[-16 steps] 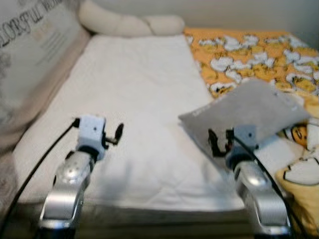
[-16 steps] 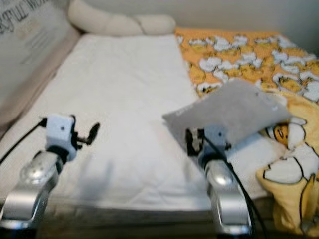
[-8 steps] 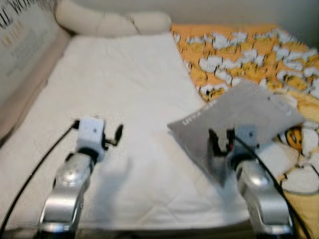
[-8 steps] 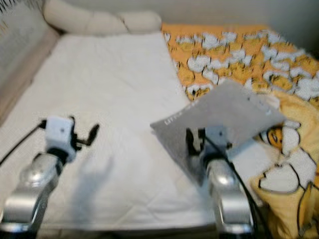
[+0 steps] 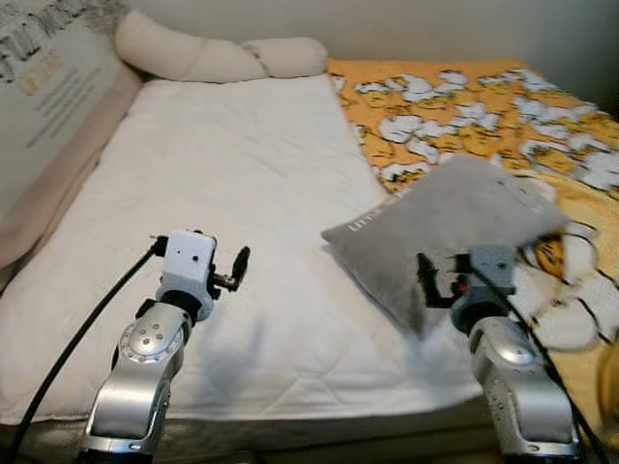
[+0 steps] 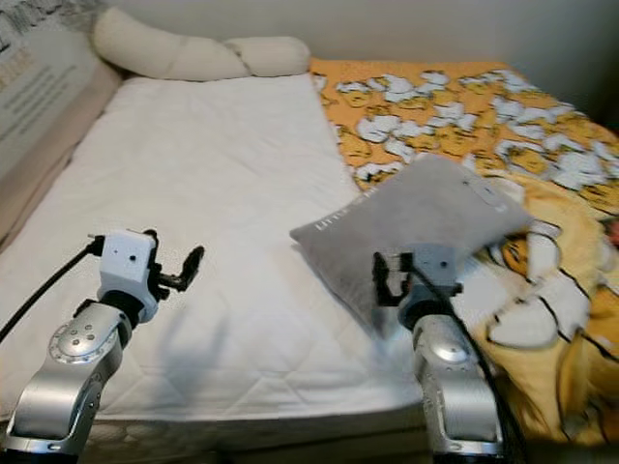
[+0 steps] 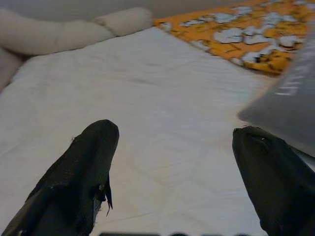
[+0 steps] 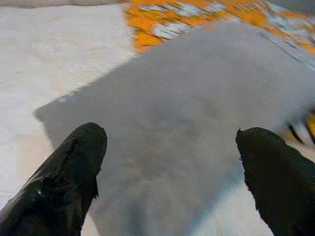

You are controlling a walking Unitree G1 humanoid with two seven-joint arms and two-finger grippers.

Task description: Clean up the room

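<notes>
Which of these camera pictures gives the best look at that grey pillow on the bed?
The left eye view: the whole grey pillow shows, lying half on the yellow blanket. The right eye view matches it. The right wrist view gives a blurred close-up; the left wrist view catches one corner.

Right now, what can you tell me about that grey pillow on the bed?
The grey pillow is a soft, plain fabric cushion, roughly square, with a line of small pale lettering along one edge. It lies tilted, one part on the white mattress cover, the other propped up on the orange patterned blanket. The right end effector hangs open just before its near corner; I cannot tell whether it touches.
</notes>
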